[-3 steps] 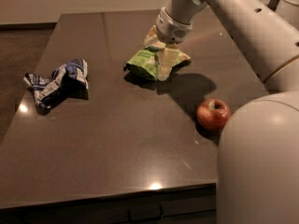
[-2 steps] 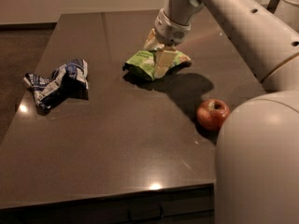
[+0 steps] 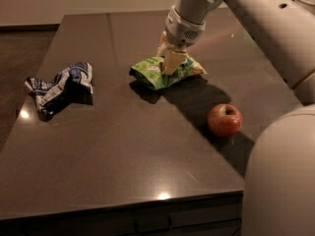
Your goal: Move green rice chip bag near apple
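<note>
The green rice chip bag (image 3: 152,75) lies at the middle back of the dark table (image 3: 123,146). My gripper (image 3: 171,63) comes down from the upper right and is on top of the bag, with its pale fingers (image 3: 173,58) closed on the bag's middle. The red-orange apple (image 3: 224,120) sits on the table to the front right of the bag, a short gap away. The part of the bag under the fingers is hidden.
A crumpled dark blue-and-white snack bag (image 3: 61,86) lies at the left of the table. My arm (image 3: 256,23) crosses the upper right. A large pale part of my body (image 3: 280,181) fills the lower right, past the table's front edge (image 3: 123,208).
My gripper and the green bag have shifted only slightly. The apple and the blue bag have not moved.
</note>
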Robot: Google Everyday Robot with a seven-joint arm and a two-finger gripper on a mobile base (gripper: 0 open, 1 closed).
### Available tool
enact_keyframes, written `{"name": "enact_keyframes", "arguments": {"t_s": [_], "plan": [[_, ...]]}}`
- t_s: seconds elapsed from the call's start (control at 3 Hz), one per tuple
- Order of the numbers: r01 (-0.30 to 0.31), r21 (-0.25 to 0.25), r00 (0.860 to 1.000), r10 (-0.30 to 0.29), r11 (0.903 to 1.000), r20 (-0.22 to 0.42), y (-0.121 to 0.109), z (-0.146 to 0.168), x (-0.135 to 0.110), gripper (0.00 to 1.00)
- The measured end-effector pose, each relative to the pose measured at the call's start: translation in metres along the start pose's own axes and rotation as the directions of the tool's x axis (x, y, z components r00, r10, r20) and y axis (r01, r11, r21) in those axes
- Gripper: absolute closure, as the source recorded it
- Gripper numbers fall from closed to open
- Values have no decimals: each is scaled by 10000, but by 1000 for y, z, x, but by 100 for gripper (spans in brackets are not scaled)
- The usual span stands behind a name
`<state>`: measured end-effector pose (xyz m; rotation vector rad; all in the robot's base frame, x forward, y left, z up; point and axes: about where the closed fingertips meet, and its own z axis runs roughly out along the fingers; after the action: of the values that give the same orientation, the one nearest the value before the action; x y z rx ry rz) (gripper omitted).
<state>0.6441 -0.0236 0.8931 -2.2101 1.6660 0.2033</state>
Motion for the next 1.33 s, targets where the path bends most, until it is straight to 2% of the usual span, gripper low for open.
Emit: {"name": "enact_keyframes", "arguments": {"t_s": [0.33, 0.67, 1.0, 1.33], "plan": [[-642, 106, 9967, 646, 9979, -491, 19, -14, 0, 100], [-1437, 153, 9857, 1445, 9895, -865, 41, -26, 3, 100], [-1870, 191, 9765, 1879, 9822, -1058, 53, -33, 5, 100], [-2101, 245, 9734, 2115, 9774, -876, 68, -38, 15, 100]]}}
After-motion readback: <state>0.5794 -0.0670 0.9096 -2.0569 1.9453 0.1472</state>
